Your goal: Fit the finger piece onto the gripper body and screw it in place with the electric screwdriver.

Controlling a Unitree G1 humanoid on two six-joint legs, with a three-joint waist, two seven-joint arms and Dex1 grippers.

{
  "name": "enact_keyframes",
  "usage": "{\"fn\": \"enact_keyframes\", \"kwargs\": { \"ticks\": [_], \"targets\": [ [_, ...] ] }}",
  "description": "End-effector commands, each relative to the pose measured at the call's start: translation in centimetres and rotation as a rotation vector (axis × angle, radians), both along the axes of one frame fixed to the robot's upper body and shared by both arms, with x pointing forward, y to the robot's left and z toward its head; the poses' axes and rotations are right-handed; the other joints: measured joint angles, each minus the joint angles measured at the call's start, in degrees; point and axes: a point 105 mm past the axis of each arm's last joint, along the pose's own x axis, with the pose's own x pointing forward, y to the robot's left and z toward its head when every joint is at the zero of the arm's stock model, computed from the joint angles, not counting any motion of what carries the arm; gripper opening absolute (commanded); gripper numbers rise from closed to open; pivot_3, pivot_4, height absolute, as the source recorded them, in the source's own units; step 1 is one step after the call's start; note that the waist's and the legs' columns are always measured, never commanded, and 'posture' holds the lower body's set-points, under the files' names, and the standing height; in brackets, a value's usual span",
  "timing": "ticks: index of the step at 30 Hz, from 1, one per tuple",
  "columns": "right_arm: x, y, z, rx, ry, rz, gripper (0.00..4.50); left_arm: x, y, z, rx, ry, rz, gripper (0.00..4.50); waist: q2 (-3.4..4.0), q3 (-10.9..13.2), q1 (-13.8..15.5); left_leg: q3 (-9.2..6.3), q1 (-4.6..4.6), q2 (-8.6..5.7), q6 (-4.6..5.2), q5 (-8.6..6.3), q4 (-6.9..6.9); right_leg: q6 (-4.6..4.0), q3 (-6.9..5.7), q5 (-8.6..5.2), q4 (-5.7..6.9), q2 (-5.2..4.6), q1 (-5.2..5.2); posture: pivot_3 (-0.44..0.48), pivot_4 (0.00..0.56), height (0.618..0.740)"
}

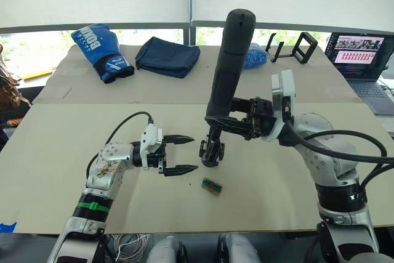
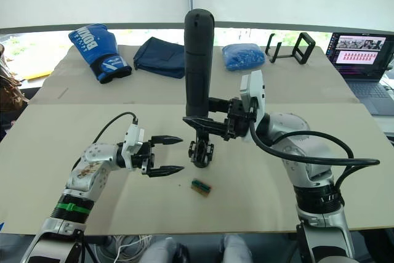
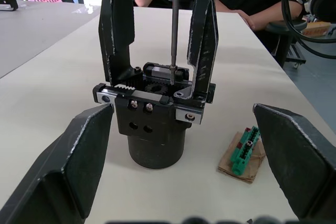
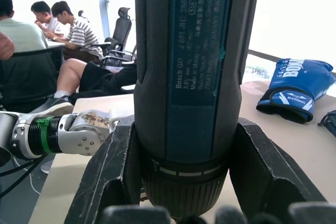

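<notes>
The gripper body (image 3: 156,129), a stubby black cylinder with a metal gear mechanism on top, stands on the table (image 1: 74,133). Two black tapered pieces (image 3: 116,35) rise upright from it; I cannot tell which is the finger piece. My right gripper (image 1: 218,122) is shut on the lower end of the electric screwdriver (image 1: 231,60), held nearly upright. Its thin bit (image 3: 175,24) comes straight down onto the mechanism between the two pieces. My left gripper (image 1: 193,153) is open just left of the gripper body, one finger (image 3: 84,156) on each side, not touching it.
A small green connector on a brown scrap (image 1: 212,186) lies just in front of the gripper body. At the back of the table lie a blue boxing glove (image 1: 101,50), a dark blue bag (image 1: 167,55), a blue plastic bag (image 2: 243,55), a black stand (image 1: 295,47) and a laptop (image 1: 360,53). People (image 4: 68,35) sit beyond the table.
</notes>
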Motion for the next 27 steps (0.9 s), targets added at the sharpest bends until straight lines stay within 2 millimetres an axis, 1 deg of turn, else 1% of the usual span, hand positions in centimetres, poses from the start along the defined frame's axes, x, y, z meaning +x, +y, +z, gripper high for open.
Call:
{"fn": "enact_keyframes", "kwargs": {
  "ticks": [1, 27],
  "targets": [
    [-0.59, -0.03, 1.18, 0.03, -0.065, 0.018, 1.91, -0.25, -0.18, 0.77, -0.008, -0.046, -0.011, 4.5, 0.0, 0.0, 0.0, 0.0, 0.0, 0.0, 0.0, 0.0, 0.0, 0.0, 0.0, 0.0, 0.0, 0.0, 0.0, 0.0, 0.15, 0.74],
    [-0.44, 0.1, 0.38, 0.025, -0.053, 0.015, 1.91, -0.35, -0.21, 0.12, -0.001, -0.032, 0.002, 4.5, 0.0, 0.0, -0.2, 0.0, 0.0, 0.0, 0.0, 0.0, 0.0, 0.0, 0.0, 0.0, 0.01, 0.0, 0.0, 0.0, 0.15, 0.74]
  ]
}}
